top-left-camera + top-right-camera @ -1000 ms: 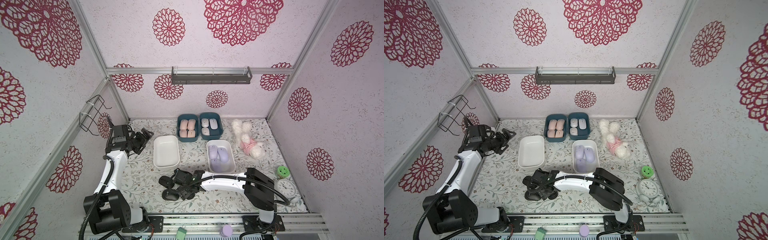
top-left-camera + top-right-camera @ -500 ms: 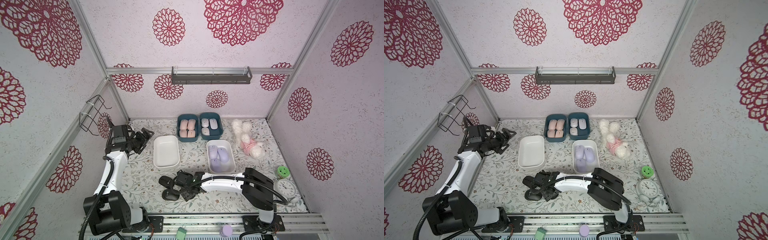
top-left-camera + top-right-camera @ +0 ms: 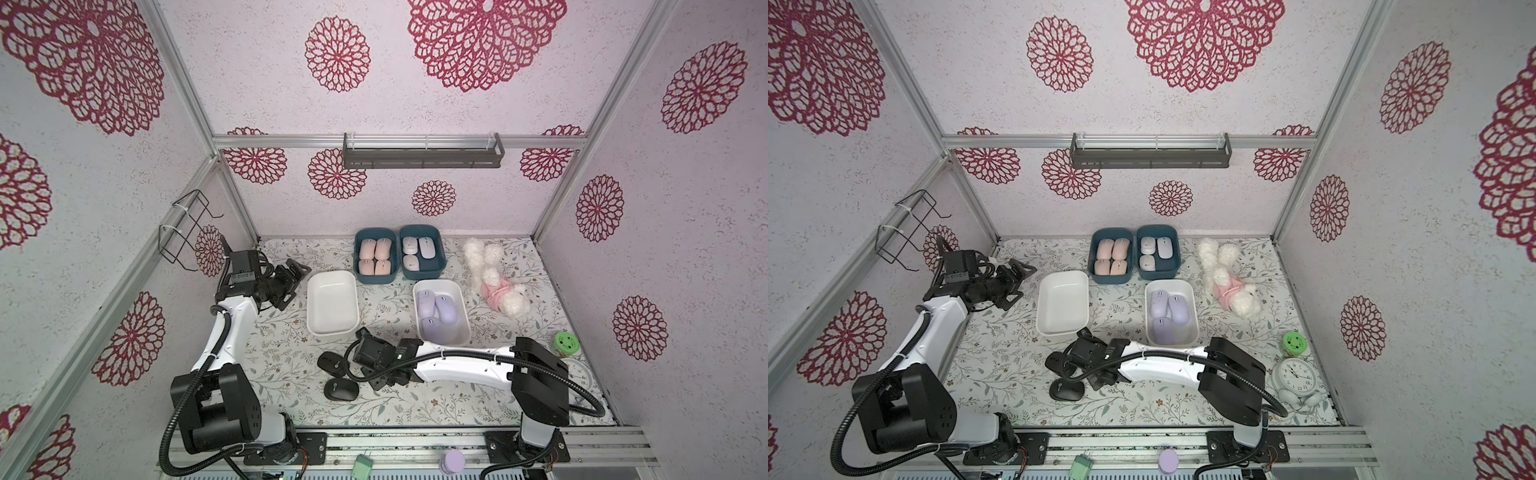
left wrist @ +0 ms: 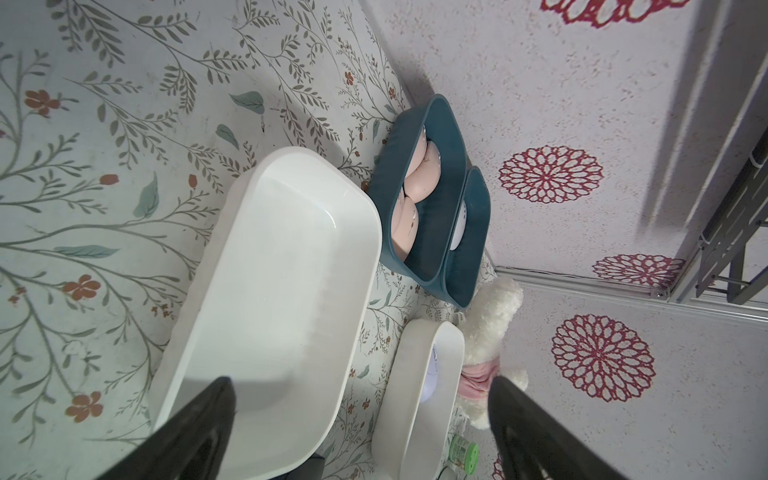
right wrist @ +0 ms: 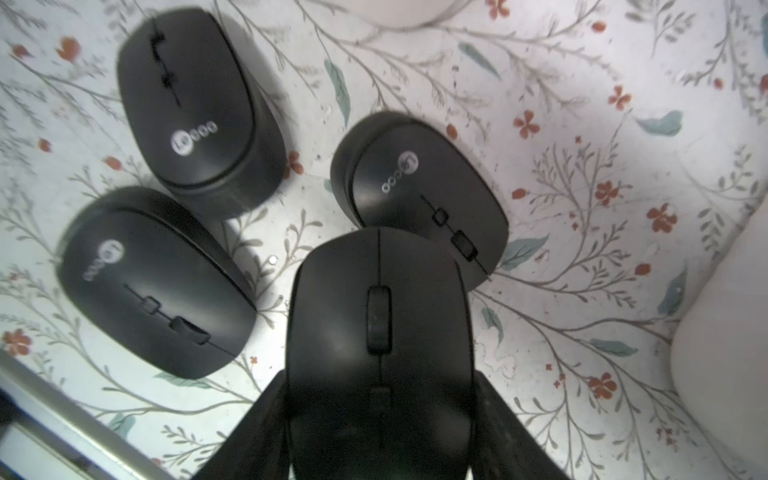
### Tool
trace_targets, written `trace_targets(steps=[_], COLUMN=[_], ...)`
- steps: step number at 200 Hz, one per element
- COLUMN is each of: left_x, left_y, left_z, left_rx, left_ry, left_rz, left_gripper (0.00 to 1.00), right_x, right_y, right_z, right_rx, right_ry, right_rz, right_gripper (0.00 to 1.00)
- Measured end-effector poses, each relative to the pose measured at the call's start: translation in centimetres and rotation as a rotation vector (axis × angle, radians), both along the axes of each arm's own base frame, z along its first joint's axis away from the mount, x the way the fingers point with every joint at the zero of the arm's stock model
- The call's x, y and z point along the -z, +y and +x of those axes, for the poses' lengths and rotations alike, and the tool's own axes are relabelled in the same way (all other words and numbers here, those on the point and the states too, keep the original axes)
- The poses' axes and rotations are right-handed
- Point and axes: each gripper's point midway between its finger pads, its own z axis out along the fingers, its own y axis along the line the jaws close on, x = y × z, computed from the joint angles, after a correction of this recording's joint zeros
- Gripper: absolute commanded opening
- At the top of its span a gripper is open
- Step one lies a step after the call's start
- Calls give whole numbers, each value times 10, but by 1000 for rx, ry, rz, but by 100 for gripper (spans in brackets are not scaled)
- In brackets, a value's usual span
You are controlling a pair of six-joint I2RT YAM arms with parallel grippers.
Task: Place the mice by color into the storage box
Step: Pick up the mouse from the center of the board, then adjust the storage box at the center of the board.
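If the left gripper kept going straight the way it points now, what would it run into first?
Most likely the empty white box: the left gripper, jaws open, points at its near side with nothing between them. Whether it would clear the rim is unclear.

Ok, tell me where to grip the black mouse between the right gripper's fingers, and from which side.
Pinch the black mouse across its narrow width, on the long flanks of its rear half, coming from above at the tail end, as the right gripper is lined up. It sits buttons up with a domed top, and its nose only overlaps a lower mouse in the view, with nothing blocking that end.
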Motion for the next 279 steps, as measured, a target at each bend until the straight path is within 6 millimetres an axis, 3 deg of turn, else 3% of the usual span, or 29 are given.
trace_targets(steps=[27, 62, 88, 139, 173, 192, 206, 224, 246, 279], left_x=[28, 82, 88, 95, 70, 40, 18, 7, 20, 71], left_y=[-3, -18, -24, -47, -58, -41, -15, 16, 27, 24], left_z=[8, 11, 12, 12, 10, 8, 7, 5, 6, 9], left_rx=[15, 50, 62, 119, 153, 107, 35, -50, -76, -43], left_ry=[62, 203, 214, 224, 151, 71, 14, -5, 46, 204], left_rz=[-13, -29, -16, -19, -20, 18, 64, 128, 162, 131], left_gripper=[97, 97, 97, 97, 97, 97, 97, 97, 97, 98], right_x=[-23, -74, -95, -66, -60, -61, -60, -57, -43, -20], right_y=[5, 9, 19, 42, 64, 80, 91, 110, 123, 125], right_z=[35, 113, 155, 178, 188, 195, 202, 216, 225, 236], right_rx=[69, 202, 241, 221, 190, 177, 174, 178, 182, 212], right_ry=[-20, -106, -164, -150, -143, -142, -145, -161, -169, -188], right_rz=[80, 239, 309, 296, 312, 344, 359, 373, 364, 312], right_gripper=[54, 53, 53, 53, 53, 53, 53, 53, 53, 53])
